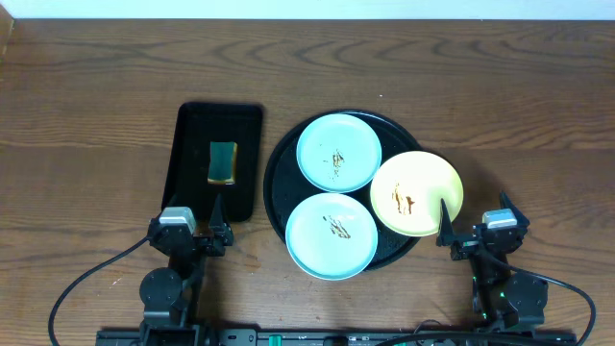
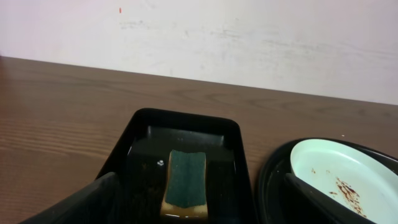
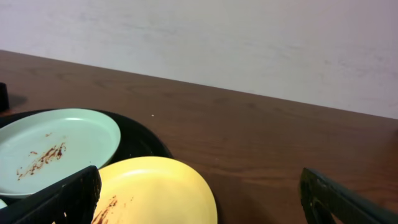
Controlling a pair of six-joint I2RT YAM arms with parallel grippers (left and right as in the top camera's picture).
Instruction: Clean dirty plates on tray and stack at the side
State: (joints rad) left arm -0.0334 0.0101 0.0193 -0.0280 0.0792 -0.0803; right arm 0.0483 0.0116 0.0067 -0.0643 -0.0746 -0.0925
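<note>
Centre frame overhead, the round black tray (image 1: 276, 187) carries all three dirty plates: the upper aqua plate (image 1: 338, 152), the lower aqua plate (image 1: 332, 235) and the yellow plate (image 1: 416, 192), which overhangs the tray's right rim. Each shows brown smears. I see my left gripper (image 2: 200, 176) spread wide and empty before the rectangular tray (image 2: 186, 115) holding a sponge (image 2: 185, 180). My right gripper (image 3: 199, 169) is likewise wide apart and empty, just beside the yellow plate.
</note>
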